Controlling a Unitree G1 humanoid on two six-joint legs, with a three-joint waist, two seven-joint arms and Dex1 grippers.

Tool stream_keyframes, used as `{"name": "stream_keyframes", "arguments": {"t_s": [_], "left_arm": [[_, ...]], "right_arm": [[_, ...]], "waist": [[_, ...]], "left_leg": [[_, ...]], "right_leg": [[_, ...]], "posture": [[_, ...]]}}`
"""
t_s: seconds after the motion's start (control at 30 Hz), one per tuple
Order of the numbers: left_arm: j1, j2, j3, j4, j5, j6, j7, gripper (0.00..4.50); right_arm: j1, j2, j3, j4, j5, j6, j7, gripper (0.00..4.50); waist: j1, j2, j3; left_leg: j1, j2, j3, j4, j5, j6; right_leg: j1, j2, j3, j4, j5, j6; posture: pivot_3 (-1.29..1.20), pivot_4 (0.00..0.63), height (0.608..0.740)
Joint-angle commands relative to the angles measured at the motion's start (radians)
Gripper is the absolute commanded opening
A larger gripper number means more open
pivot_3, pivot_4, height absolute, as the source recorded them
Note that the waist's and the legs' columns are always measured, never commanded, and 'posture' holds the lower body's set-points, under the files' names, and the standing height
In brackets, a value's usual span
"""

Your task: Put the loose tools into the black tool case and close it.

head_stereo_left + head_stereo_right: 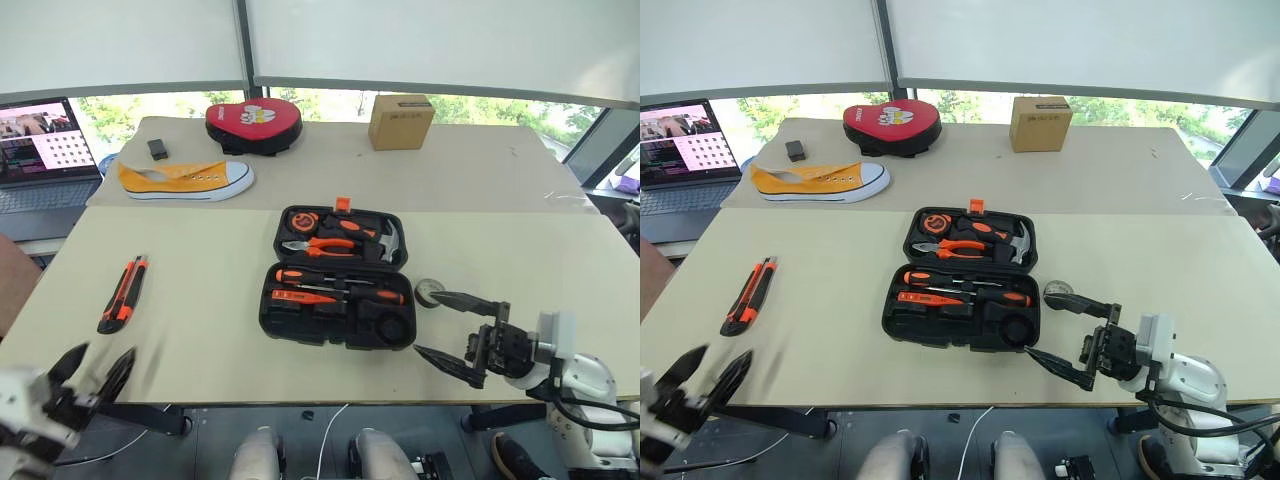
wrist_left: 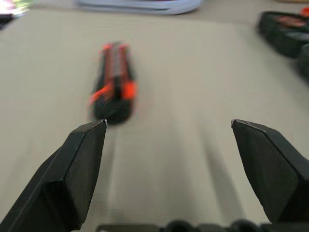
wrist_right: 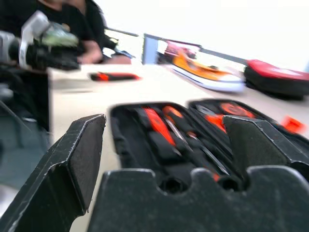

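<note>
The black-and-orange utility knife (image 2: pixel 113 82) lies on the beige table (image 1: pixel 200 330) ahead of the left gripper (image 2: pixel 169 145), whose jaws are spread and empty; the right gripper (image 1: pixel 450 330), likewise released, sits beside the open black moulded-plastic tool case (image 1: pixel 335 325).

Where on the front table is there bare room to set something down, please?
Bare table lies between the utility knife and the open tool case. It is crowded right of the case, around the tape roll and right tool.

The table (image 1: pixel 230 350) under both grippers is smooth, matt beige laminate. Ahead of the left gripper (image 2: pixel 169 128), the utility knife (image 1: pixel 123 293) looks like matt black and orange plastic. Beside the right gripper (image 1: pixel 452 330), the tool case (image 1: pixel 340 332) is dull black moulded plastic; its hammer (image 1: pixel 389 241) head shines like polished steel. Beyond, the shoe (image 1: pixel 185 180) looks like yellow canvas.
</note>
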Motion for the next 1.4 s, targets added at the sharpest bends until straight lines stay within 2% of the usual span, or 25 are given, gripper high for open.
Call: {"name": "stream_keyframes", "arguments": {"t_s": [0.03, 0.13, 0.23, 0.37, 0.5, 0.63, 0.8, 0.9, 0.93, 1.07, 1.1, 1.2, 1.27, 1.37, 1.4], "left_arm": [[0.049, -0.002, 0.081, 0.033, -0.06, -0.024, 0.02, 4.42], [0.007, 0.033, 0.085, 0.034, -0.08, -0.008, 0.065, 4.42], [-0.097, 0.122, 0.049, 0.027, -0.068, 0.062, 0.145, 4.42], [-0.247, 0.269, -0.026, 0.027, -0.08, 0.288, 0.277, 4.42], [-0.396, 0.409, -0.149, 0.085, -0.053, 0.53, 0.354, 4.42], [-0.532, 0.433, -0.244, 0.163, -0.034, 0.63, 0.387, 4.42], [-0.613, 0.455, -0.331, 0.267, 0.041, 0.713, 0.418, 4.42], [-0.635, 0.445, -0.34, 0.272, 0.05, 0.718, 0.408, 3.73], [-0.639, 0.444, -0.343, 0.272, 0.052, 0.722, 0.405, 3.32], [-0.644, 0.448, -0.357, 0.285, 0.079, 0.623, 0.334, 1.89], [-0.647, 0.446, -0.35, 0.281, 0.079, 0.554, 0.29, 1.75], [-0.666, 0.446, -0.337, 0.248, 0.043, 0.345, 0.089, 1.75], [-0.685, 0.478, -0.447, 0.174, 0.032, 0.235, -0.136, 1.75], [-0.733, 0.497, -0.575, 0.116, 0.017, 0.171, -0.345, 1.75], [-0.799, 0.492, -0.659, 0.095, 0.016, 0.18, -0.419, 1.75]], "right_arm": [[-0.024, 0.02, 0.01, -0.059, 0.019, -0.024, 0.001, 4.5], [-0.021, 0.033, 0.026, -0.063, 0.002, -0.017, -0.006, 4.5], [-0.028, 0.041, 0.038, -0.072, 0.001, 0.003, -0.034, 4.5], [-0.036, 0.043, 0.054, -0.068, -0.009, 0.002, -0.046, 4.5], [-0.04, 0.042, 0.066, -0.049, -0.02, -0.008, -0.043, 4.5], [-0.035, 0.047, 0.067, -0.042, -0.031, -0.022, -0.05, 4.5], [-0.011, 0.047, 0.064, -0.041, -0.041, -0.036, -0.042, 4.5], [-0.01, 0.041, 0.049, -0.035, -0.039, -0.037, -0.047, 4.5], [-0.01, 0.04, 0.047, -0.033, -0.04, -0.038, -0.047, 4.5], [-0.008, 0.038, 0.043, -0.03, -0.043, -0.041, -0.046, 4.5], [-0.007, 0.037, 0.039, -0.03, -0.045, -0.043, -0.047, 4.5], [-0.004, 0.025, 0.012, -0.03, -0.044, -0.046, -0.057, 4.5], [0.009, -0.003, -0.024, -0.02, -0.046, -0.053, -0.045, 4.5], [0.024, -0.036, -0.052, -0.006, -0.052, -0.064, -0.022, 4.5], [0.033, -0.052, -0.081, 0.0, -0.048, -0.062, -0.026, 4.5]], "waist": [[0.003, 0.0, 0.0], [0.004, -0.001, 0.0], [0.014, -0.002, 0.0], [0.01, -0.003, -0.001], [0.001, -0.003, -0.001], [-0.011, -0.002, 0.0], [-0.014, -0.002, 0.0], [-0.014, 0.0, 0.0], [-0.014, 0.0, 0.0], [-0.011, 0.0, 0.0], [-0.009, 0.0, 0.0], [-0.004, -0.002, 0.001], [0.001, -0.003, 0.001], [0.013, -0.002, 0.001], [0.012, -0.001, 0.001]], "left_leg": [[0.0, 0.0, 0.0, 0.0, 0.0, -0.001], [0.0, 0.0, 0.001, 0.0, -0.001, -0.001], [0.0, -0.001, 0.0, 0.0, -0.001, -0.001], [0.001, -0.001, -0.001, 0.0, -0.002, -0.006], [0.001, -0.001, -0.001, 0.0, 0.001, 0.001], [0.001, -0.001, 0.0, -0.002, 0.001, 0.0], [0.001, -0.001, -0.001, -0.003, 0.0, -0.002], [0.002, -0.001, 0.0, -0.003, 0.0, -0.002], [0.003, -0.001, 0.0, -0.003, 0.0, -0.002], [0.003, 0.0, 0.0, -0.003, 0.0, -0.002], [0.003, 0.0, 0.0, -0.003, -0.001, -0.004], [0.002, 0.0, 0.0, -0.003, -0.004, -0.009], [-0.001, 0.0, 0.0, -0.003, -0.004, -0.01], [-0.004, -0.003, 0.001, -0.003, -0.004, -0.01], [-0.004, -0.004, 0.003, -0.003, -0.004, -0.01]], "right_leg": [[0.0, 0.0, 0.0, 0.0, -0.002, -0.004], [0.0, 0.0, 0.001, 0.0, -0.002, -0.004], [0.0, 0.0, -0.001, 0.0, -0.002, -0.004], [0.001, 0.0, -0.002, 0.001, 0.0, 0.0], [0.001, 0.001, -0.002, 0.002, 0.002, 0.003], [-0.001, 0.002, -0.001, 0.002, 0.002, 0.002], [-0.002, 0.002, -0.002, 0.002, 0.001, 0.002], [-0.001, 0.002, -0.001, 0.003, 0.001, 0.002], [-0.001, 0.002, 0.0, 0.003, 0.001, 0.002], [-0.001, 0.0, 0.0, 0.003, 0.001, 0.002], [-0.001, 0.0, 0.0, 0.002, 0.001, 0.002], [-0.001, -0.001, -0.001, 0.002, 0.001, 0.001], [-0.003, -0.002, -0.001, 0.002, 0.002, 0.001], [-0.005, -0.007, -0.003, 0.001, 0.002, 0.001], [-0.005, -0.008, -0.003, 0.001, 0.002, 0.001]], "posture": [[0.0, 0.15, 0.74], [0.0, 0.15, 0.74], [0.0, 0.15, 0.74], [0.0, 0.15, 0.74], [0.0, 0.15, 0.74], [0.0, 0.15, 0.74], [0.0, 0.15, 0.74], [0.0, 0.15, 0.74], [0.0, 0.15, 0.74], [0.0, 0.15, 0.74], [0.0, 0.15, 0.74], [0.0, 0.15, 0.74], [0.0, 0.15, 0.74], [0.0, 0.15, 0.74], [0.0, 0.15, 0.74]]}}
